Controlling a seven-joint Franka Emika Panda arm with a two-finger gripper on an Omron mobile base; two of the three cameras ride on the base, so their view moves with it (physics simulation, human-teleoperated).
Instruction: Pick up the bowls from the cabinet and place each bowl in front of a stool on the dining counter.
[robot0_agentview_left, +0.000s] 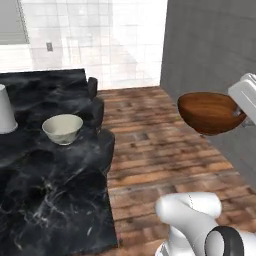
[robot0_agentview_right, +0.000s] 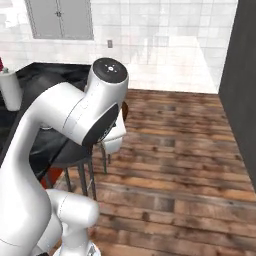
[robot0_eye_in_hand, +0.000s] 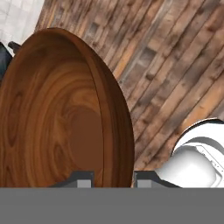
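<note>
Wood plank floor (robot0_agentview_left: 150, 130), white tiled wall (robot0_agentview_left: 100, 35), perhaps a grey window (robot0_agentview_right: 60, 19).

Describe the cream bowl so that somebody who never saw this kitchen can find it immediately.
Look at the long black marble counter on the left of the left base view. The cream bowl stands on it near the floor-side edge, right of a white cylinder. Unlike the brown wooden bowl, held in the air by the hand, it is pale and resting.

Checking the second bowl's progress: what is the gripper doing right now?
Gripper: closed on the rim of the reddish-brown bowl, carried above the wooden floor.
</note>
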